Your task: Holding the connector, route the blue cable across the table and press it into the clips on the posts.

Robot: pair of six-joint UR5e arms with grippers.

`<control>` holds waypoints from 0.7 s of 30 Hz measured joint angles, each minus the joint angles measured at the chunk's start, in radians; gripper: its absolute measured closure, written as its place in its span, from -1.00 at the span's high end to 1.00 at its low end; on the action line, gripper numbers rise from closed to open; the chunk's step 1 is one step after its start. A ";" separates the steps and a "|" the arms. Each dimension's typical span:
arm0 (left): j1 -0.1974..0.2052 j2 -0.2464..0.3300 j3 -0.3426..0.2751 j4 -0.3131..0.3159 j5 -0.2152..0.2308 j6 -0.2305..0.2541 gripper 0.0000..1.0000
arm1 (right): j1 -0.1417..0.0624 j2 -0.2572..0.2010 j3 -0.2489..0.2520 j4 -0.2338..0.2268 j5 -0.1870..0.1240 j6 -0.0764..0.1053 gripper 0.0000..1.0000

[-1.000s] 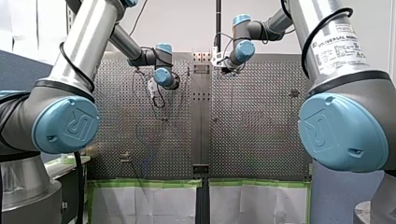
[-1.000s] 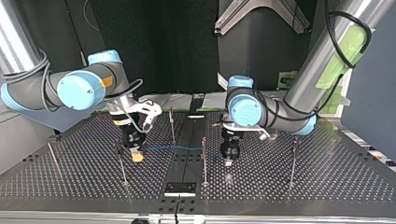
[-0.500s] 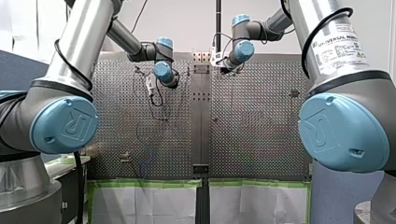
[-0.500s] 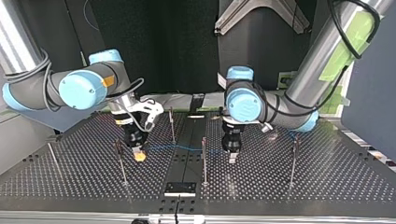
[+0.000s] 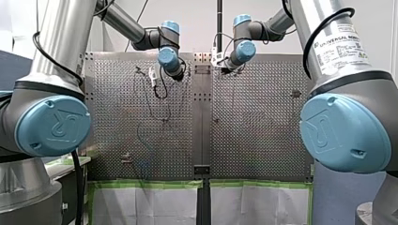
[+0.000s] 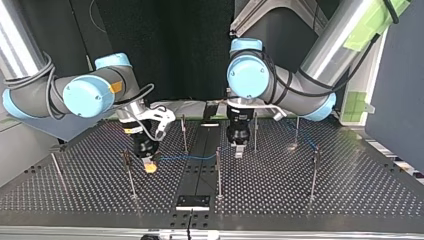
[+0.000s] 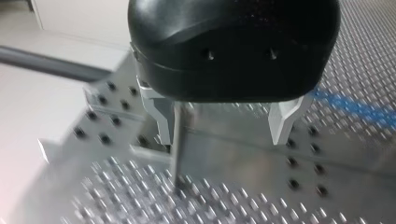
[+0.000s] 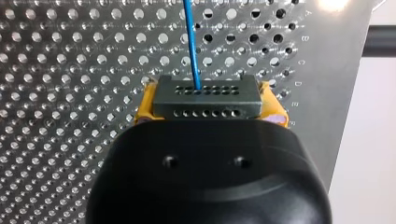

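R gripper [image 8: 208,111] clamped connector [image 8: 205,95], thin cable [image 8: 191,42] running from it; cable prob. light, limp, so rigid connector was safest hold. L gripper [image 7: 224,127] gaped empty, apart from connector.

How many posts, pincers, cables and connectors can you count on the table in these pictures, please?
posts: 7 (top view)
pincers: 2, my left pincer and my right pincer
blue cable: 1
connector: 1
Total: 11
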 joint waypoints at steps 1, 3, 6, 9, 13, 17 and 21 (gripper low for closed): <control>-0.008 0.007 0.000 -0.004 -0.006 -0.001 1.00 | 0.000 0.000 0.000 0.000 -0.002 0.000 -1.00; -0.028 0.020 -0.001 -0.016 -0.021 -0.001 1.00 | 0.000 0.000 0.000 0.000 -0.005 0.000 -1.00; -0.059 0.038 -0.001 -0.030 -0.039 0.001 1.00 | 0.000 0.000 0.000 0.000 -0.007 0.000 -1.00; -0.088 0.055 -0.001 -0.038 -0.054 0.003 1.00 | 0.000 0.000 0.000 0.000 -0.009 0.000 -1.00; -0.114 0.066 -0.001 -0.046 -0.073 0.004 1.00 | 0.001 0.000 0.000 0.001 -0.012 0.001 -1.00; -0.133 0.069 -0.001 -0.048 -0.078 0.013 1.00 | 0.001 -0.001 0.000 0.001 -0.013 0.003 -1.00; -0.151 0.069 -0.001 -0.023 -0.061 0.024 1.00 | 0.001 -0.001 0.000 0.001 -0.013 0.004 -1.00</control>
